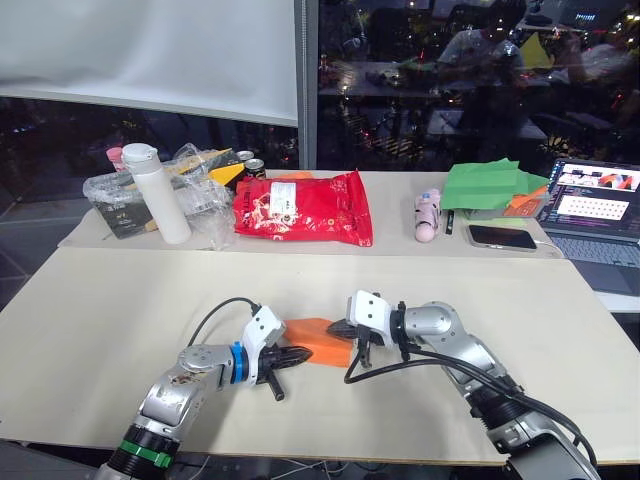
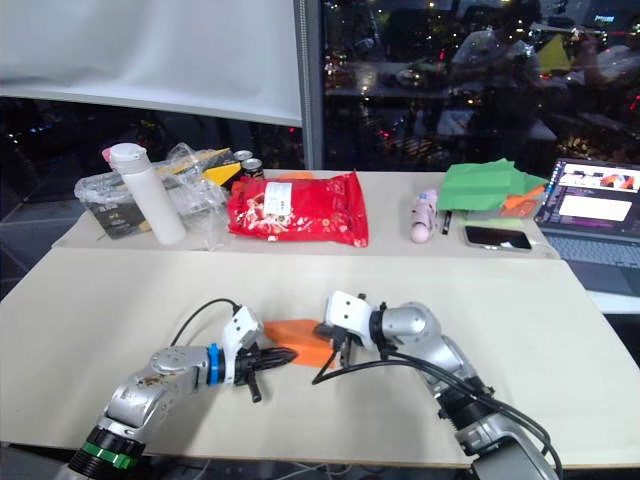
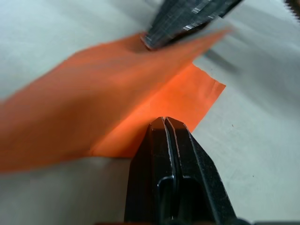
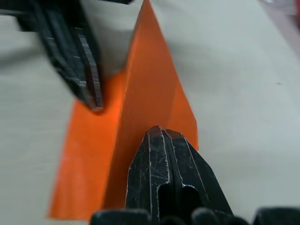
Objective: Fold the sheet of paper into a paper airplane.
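Note:
The sheet of paper (image 1: pixel 318 338), bright orange and partly folded, lies on the beige table (image 1: pixel 120 320) between my two grippers. My left gripper (image 1: pixel 296 356) comes in from the left with its fingers shut, and its tip (image 3: pixel 164 123) rests on the flat lower layer near the paper's edge. My right gripper (image 1: pixel 341 328) comes in from the right, shut on a raised flap (image 4: pixel 150 70) of the sheet that stands up at an angle. In the right wrist view the left gripper's fingers (image 4: pixel 86 70) press down beside that flap.
On the far table stand a red snack bag (image 1: pixel 303 207), a white bottle (image 1: pixel 158 193), a clear plastic bag with cans (image 1: pixel 205 185), a pink object (image 1: pixel 428 215), a green paper stack (image 1: pixel 490 185), a phone (image 1: pixel 501 237) and a laptop (image 1: pixel 595 215).

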### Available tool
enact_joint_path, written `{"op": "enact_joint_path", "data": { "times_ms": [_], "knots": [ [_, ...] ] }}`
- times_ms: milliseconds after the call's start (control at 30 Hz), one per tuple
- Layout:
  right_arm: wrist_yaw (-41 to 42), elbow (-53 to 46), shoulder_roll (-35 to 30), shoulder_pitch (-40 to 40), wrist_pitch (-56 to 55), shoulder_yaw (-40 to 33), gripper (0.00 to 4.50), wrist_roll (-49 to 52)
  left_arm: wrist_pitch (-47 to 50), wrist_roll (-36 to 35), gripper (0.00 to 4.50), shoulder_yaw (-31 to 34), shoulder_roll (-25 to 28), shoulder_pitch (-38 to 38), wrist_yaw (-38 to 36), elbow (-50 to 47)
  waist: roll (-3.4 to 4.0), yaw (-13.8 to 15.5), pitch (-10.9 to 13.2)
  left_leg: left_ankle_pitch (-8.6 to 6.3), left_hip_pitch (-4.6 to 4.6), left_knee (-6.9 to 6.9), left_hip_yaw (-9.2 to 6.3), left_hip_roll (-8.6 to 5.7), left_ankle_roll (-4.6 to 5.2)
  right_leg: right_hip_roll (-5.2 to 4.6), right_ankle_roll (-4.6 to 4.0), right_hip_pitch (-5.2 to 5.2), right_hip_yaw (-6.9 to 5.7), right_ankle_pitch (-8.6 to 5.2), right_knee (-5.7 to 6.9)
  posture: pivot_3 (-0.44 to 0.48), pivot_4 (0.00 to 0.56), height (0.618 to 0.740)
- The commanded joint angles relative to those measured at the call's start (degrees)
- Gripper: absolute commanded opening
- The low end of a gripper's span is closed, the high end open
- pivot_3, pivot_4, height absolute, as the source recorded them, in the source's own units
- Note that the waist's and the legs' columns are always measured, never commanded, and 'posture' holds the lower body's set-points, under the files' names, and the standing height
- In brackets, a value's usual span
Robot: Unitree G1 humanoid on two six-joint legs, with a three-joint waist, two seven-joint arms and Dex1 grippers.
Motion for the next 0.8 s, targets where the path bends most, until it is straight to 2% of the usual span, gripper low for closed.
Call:
{"op": "enact_joint_path", "data": {
  "times_ms": [33, 133, 200, 333, 467, 567, 700, 800],
  "knots": [
    [2.0, -5.2, -0.6, 1.1, 2.5, 0.5, 0.02, 1.7, 2.1, 0.6, 0.00, -1.6, 0.3, 1.1, 0.5, -0.2, 0.00, 0.0, 0.0, 0.00, 0.00, 0.00, 0.00, 0.00, 0.00, 0.00, 0.00, 0.00, 0.00, 0.00, 0.00, 0.000, 0.150, 0.715],
    [2.0, -6.5, -0.9, 2.3, 3.5, 1.2, 0.02, 1.4, 4.6, -0.8, 0.00, -1.4, 1.8, 1.5, -0.6, -2.5, -0.01, 0.0, 0.0, 0.00, 0.01, 0.00, 0.00, 0.00, 0.00, 0.00, 0.01, 0.00, 0.00, -0.01, 0.00, 0.000, 0.150, 0.715],
    [1.8, -6.4, -0.9, 3.0, 3.2, 1.9, 0.02, 0.7, 6.9, -3.4, 0.00, -0.8, 5.8, 2.7, -4.4, -7.4, -0.01, -0.3, 0.0, 0.00, 0.00, -0.01, 0.00, 0.01, 0.00, 0.01, 0.02, -0.01, -0.01, -0.01, 0.00, 0.000, 0.150, 0.715],
    [1.2, -5.0, -0.8, 3.7, 2.3, 2.9, 0.02, -0.3, 11.9, -11.2, 0.00, 3.9, 13.3, 4.1, -10.6, -14.4, -0.01, -0.8, 0.1, -0.01, -0.02, -0.07, 0.00, 0.07, -0.01, 0.04, 0.02, -0.13, 0.00, -0.02, 0.04, 0.000, 0.150, 0.715],
    [1.1, -4.5, -1.3, 4.0, 1.4, 4.1, 0.02, -1.6, 15.4, -18.4, 0.00, 8.8, 15.5, 2.8, -12.9, -14.9, -0.02, -0.5, 0.1, -0.01, -0.01, -0.03, 0.01, 0.08, -0.01, 0.03, 0.03, -0.12, -0.01, -0.03, 0.01, 0.000, 0.150, 0.715],
    [0.9, -4.3, -1.1, 4.1, 1.1, 4.4, 0.02, -2.1, 14.1, -17.8, 0.00, 9.7, 13.2, -0.1, -10.3, -11.2, -0.02, -0.4, 0.1, -0.01, -0.01, -0.03, 0.01, 0.06, -0.01, 0.03, 0.03, -0.10, -0.02, -0.03, -0.04, 0.000, 0.150, 0.715],
    [0.4, -4.2, -1.0, 4.3, 0.9, 4.8, 0.02, -2.9, 9.4, -12.7, 0.00, 7.6, 9.3, -3.8, -6.4, -4.6, -0.03, -0.5, 0.1, -0.01, -0.02, -0.03, 0.01, 0.06, -0.01, 0.04, 0.03, -0.10, -0.02, -0.03, -0.03, 0.000, 0.150, 0.715],
    [-0.2, -4.6, -1.2, 4.7, 1.1, 4.6, 0.02, -3.1, -1.8, -2.7, 0.00, 2.1, 8.0, -4.4, -4.6, 1.6, -0.04, -0.6, 0.1, -0.01, -0.01, -0.04, 0.01, 0.06, -0.01, 0.04, 0.02, -0.10, -0.02, -0.02, -0.02, 0.000, 0.150, 0.715]
  ]
}}
